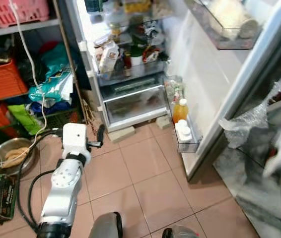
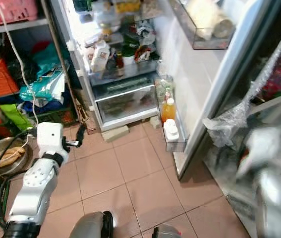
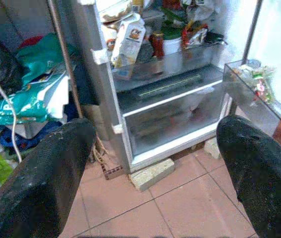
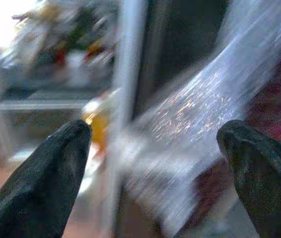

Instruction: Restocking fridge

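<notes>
Reaching forward over the tiled floor (image 1: 145,163), the left gripper (image 3: 150,168) points at the open fridge (image 1: 130,99), its black rubbery fingers (image 3: 46,173) spread wide and empty. Beside the fridge's door (image 1: 215,84), the right gripper (image 4: 153,163) is blurred, fingers also spread, before crinkled clear plastic wrap (image 1: 245,124). An orange bottle (image 1: 180,110) stands in the door's clear lower rack.

My arm (image 1: 61,188) is silver and white, my fingers (image 3: 36,183) matte black. Far ahead, the white fridge (image 1: 130,59) holds an orange bottle (image 1: 180,110) in its door; terracotta floor tiles (image 1: 145,163) lie near, teal bags (image 1: 51,89) and red baskets (image 1: 1,79) left.
</notes>
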### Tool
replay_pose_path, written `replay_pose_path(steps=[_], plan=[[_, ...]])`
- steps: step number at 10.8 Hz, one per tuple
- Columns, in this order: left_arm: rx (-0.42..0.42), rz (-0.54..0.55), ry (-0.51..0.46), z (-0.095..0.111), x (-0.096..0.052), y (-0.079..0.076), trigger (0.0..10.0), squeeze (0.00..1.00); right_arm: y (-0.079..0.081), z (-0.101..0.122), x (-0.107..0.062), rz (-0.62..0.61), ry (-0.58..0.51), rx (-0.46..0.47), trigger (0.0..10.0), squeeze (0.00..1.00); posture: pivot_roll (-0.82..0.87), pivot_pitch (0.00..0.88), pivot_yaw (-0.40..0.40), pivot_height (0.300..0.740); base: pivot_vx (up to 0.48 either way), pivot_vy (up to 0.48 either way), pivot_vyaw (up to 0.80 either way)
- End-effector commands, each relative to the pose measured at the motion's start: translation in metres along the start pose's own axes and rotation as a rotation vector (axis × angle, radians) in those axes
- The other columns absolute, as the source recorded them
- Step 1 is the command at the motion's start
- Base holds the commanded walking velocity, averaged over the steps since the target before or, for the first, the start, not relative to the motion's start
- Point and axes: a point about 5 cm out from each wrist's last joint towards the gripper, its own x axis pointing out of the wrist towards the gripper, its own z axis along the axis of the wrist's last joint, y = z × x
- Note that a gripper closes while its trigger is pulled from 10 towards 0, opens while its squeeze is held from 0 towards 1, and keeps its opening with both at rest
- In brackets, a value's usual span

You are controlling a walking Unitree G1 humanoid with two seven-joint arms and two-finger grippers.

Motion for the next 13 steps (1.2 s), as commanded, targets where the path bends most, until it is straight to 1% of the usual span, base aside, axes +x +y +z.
replay_pose_path(steps=[1,2,3,4,5,6,7,8,9,10,11,12,13], plan=[[0.007,-0.002,-0.006,0.001,0.001,0.0,10.0,0.0,-0.003,0.002,0.003,-0.059,0.002,-0.02,10.0,0.0,0.03,0.037,0.029,0.74,0.0,0.0,0.0],[0.001,0.012,-0.009,0.001,0.001,0.002,10.0,0.0,-0.004,0.014,0.021,-0.154,-0.035,-0.085,10.0,0.0,0.03,0.034,0.026,0.74,0.0,0.0,0.0],[-0.003,0.015,-0.011,0.001,0.001,0.001,10.0,0.0,0.003,0.02,0.039,-0.169,-0.057,0.01,10.0,0.0,0.04,0.03,0.02,0.74,0.0,0.0,0.0],[-0.002,0.013,-0.013,0.001,0.002,0.0,10.0,0.0,0.015,0.026,0.054,-0.115,-0.083,0.072,10.0,0.0,0.05,0.024,0.015,0.74,0.0,0.0,0.0],[-0.006,0.014,-0.012,0.001,0.002,0.0,10.0,0.0,0.027,0.03,0.064,-0.034,-0.093,0.138,10.0,0.0,0.05,0.019,0.014,0.74,0.0,0.0,0.0],[-0.012,0.002,-0.009,0.0,0.001,-0.001,10.0,0.0,0.043,0.034,0.07,0.095,-0.107,0.229,10.0,0.0,0.05,0.019,0.014,0.74,0.0,0.0,0.0],[-0.012,-0.001,-0.01,0.0,0.001,-0.002,10.0,0.0,0.055,0.039,0.069,0.212,-0.127,0.305,10.0,0.0,0.06,0.014,0.011,0.74,0.0,0.0,0.0],[-0.011,-0.006,-0.011,0.0,0.001,-0.002,10.0,0.0,0.066,0.044,0.063,0.346,-0.136,0.385,10.0,0.0,0.05,0.013,0.012,0.74,0.0,0.0,0.0],[-0.01,-0.015,-0.01,0.0,0.002,-0.003,10.0,0.0,0.078,0.051,0.049,0.536,-0.143,0.499,10.0,0.0,0.05,0.014,0.015,0.74,0.0,0.0,0.0],[-0.007,-0.028,-0.009,0.0,0.003,-0.004,10.0,0.0,0.085,0.056,0.036,0.679,-0.136,0.588,10.0,0.0,0.05,0.014,0.018,0.74,0.0,0.0,0.0],[-0.005,-0.034,-0.008,0.0,0.003,-0.005,10.0,0.0,0.087,0.057,0.027,0.755,-0.124,0.648,10.0,0.0,0.05,0.015,0.02,0.74,0.0,0.0,0.0],[-0.003,-0.042,-0.007,0.0,0.003,-0.006,10.0,0.0,0.087,0.045,0.026,0.742,-0.084,0.6,10.0,0.0,0.04,0.016,0.026,0.74,0.0,0.0,0.0],[0.0,-0.048,-0.007,0.0,0.003,-0.006,10.0,0.0,0.085,0.03,0.033,0.636,-0.037,0.513,10.0,0.0,0.04,0.016,0.027,0.74,0.0,0.0,0.0]])
